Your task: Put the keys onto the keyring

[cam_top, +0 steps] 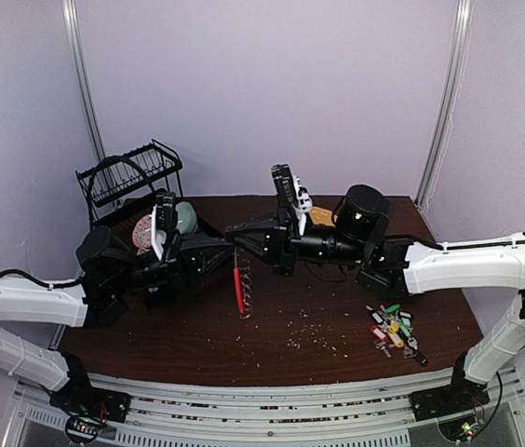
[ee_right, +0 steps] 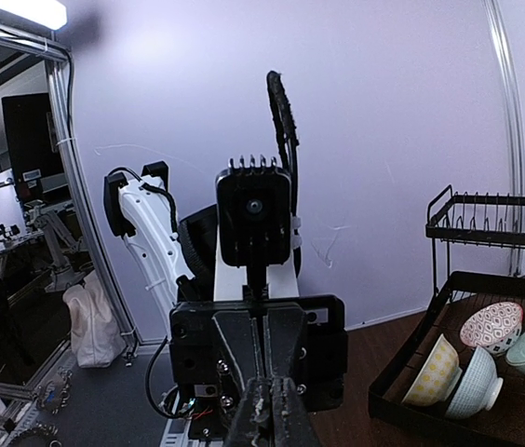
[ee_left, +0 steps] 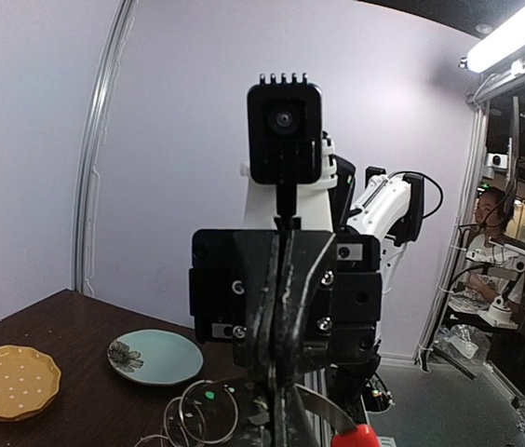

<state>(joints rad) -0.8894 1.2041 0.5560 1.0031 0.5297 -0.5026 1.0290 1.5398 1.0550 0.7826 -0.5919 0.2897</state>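
My left gripper (ee_left: 286,424) is pinched shut on the red-and-dark plastic keyring w/ silver loops (cam_top: 239,284); it hangs over the dark brown table (cam_top: 328,321). My right gripper (ee_right: 267,419) is shut too, maybe empty, can't tell. Small silver metal keys w/ coloured tags (cam_top: 393,328) lie piled on my right. I think they're light, hard, slippy: grab by the tag.

Pale lilac walls (cam_top: 262,93) and silver posts (cam_top: 444,102) surround a dark brown table (cam_top: 328,321), strip light (ee_left: 514,33) overhead
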